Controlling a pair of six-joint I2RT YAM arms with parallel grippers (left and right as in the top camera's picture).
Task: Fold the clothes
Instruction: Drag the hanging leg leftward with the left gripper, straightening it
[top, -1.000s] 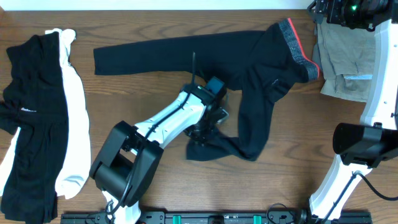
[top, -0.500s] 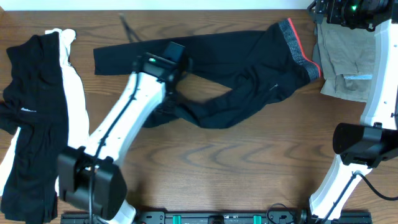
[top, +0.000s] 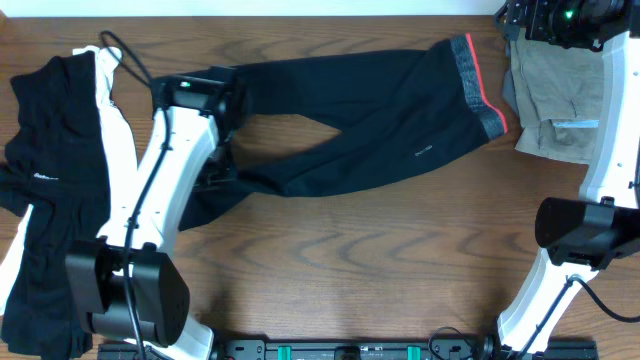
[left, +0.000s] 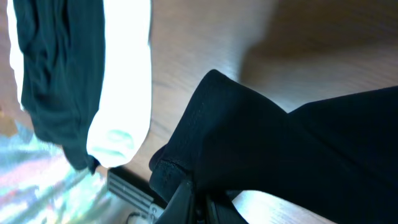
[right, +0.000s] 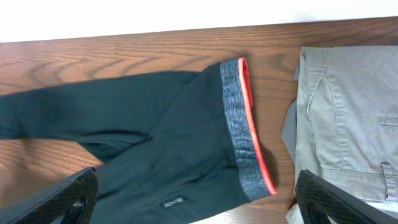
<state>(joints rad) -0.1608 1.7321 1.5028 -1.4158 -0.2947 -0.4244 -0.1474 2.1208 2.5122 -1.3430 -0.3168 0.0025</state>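
Left gripper (left: 194, 200) clamped on leg end of black leggings (top: 380, 120), largely hidden by fabric, right gripper (right: 196, 183) spread wide, empty.

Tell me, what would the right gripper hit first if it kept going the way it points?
Probably the black leggings, near their grey waistband; the right gripper hangs open above them, though depth is unclear.

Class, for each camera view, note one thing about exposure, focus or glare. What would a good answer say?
Left wrist view: the white garment is blown out, the close leggings soft and nearly featureless. Right wrist view: sharp, with crisp table grain and waistband. Overhead view: even light, but the black pile loses its folds.
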